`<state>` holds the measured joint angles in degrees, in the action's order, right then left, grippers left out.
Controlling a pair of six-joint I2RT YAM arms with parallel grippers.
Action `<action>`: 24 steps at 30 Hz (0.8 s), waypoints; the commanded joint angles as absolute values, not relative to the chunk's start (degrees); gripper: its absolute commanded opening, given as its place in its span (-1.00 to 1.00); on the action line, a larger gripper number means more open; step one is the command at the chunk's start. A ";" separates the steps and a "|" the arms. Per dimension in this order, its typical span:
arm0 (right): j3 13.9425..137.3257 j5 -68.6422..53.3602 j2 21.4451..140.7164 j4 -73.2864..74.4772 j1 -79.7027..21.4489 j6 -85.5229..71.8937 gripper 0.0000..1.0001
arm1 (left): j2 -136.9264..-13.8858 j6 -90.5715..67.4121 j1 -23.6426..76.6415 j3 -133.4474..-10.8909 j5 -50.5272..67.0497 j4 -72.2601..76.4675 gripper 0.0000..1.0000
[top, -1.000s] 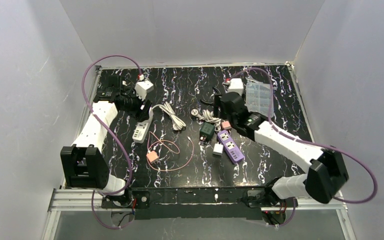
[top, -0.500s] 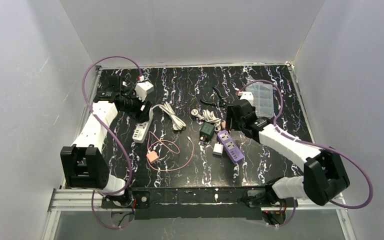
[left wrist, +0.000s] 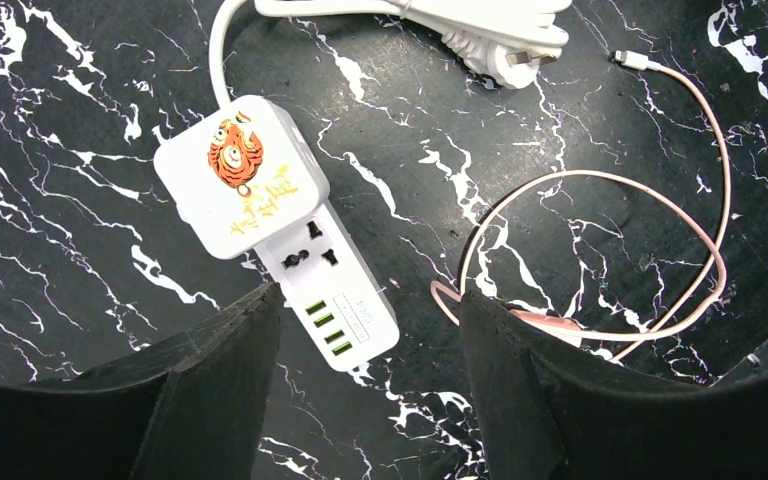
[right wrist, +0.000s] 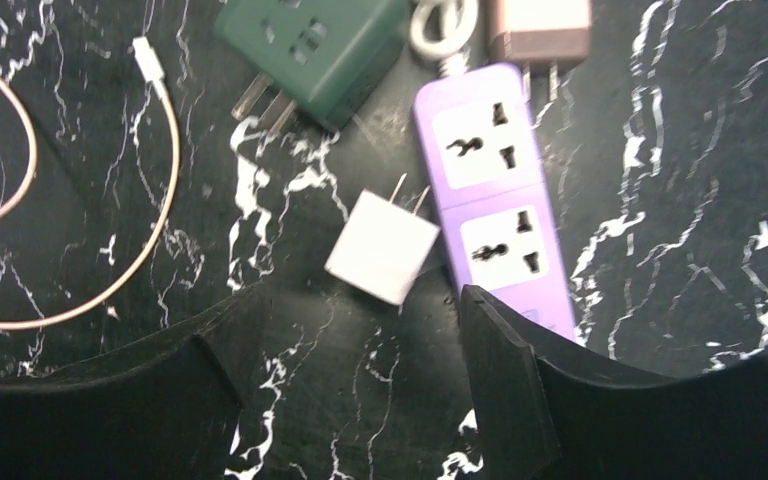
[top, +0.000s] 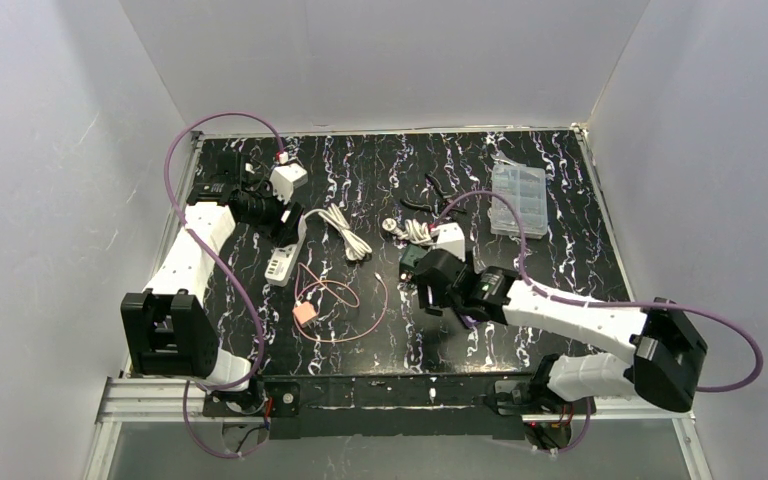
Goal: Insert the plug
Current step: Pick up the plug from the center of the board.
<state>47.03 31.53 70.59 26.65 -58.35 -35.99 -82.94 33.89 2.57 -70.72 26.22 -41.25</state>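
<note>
The right gripper [right wrist: 360,308] hangs low over the black marbled table [top: 380,160], right of centre in the overhead view. Its two black fingers are spread wide and hold nothing. In the right wrist view the white two-prong plug [right wrist: 382,247] lies flat on the table, just above the gap between the fingertips and clear of both. Its prongs point up and to the right, toward the left edge of the purple power strip [right wrist: 495,190] just beside it. The strip runs from upper centre to lower right with two sockets facing up, and its lower end passes behind the right-hand finger. A green adapter [right wrist: 310,45] sits at the top of that frame, its metal prongs aimed lower left. A pinkish-brown charger [right wrist: 540,30] lies at the strip's upper end. A pink cable [right wrist: 176,150] curves down the left side.

The left gripper [left wrist: 368,330], at the upper left of the overhead view, is also spread and empty. It hovers over the USB end of a white power strip [left wrist: 345,300]. A cube adapter [left wrist: 245,175] with a tiger sticker is seated on that strip. A white coiled cord [left wrist: 500,55] lies along the top edge of the left wrist view.

A clear compartment box [top: 518,198] rests at the upper right of the table. A small pink block [top: 304,312] sits at centre left.
</note>
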 commanded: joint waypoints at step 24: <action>43.62 35.23 86.66 18.55 -61.81 -39.52 0.36 | -82.22 35.79 2.29 -69.08 22.86 -42.54 0.35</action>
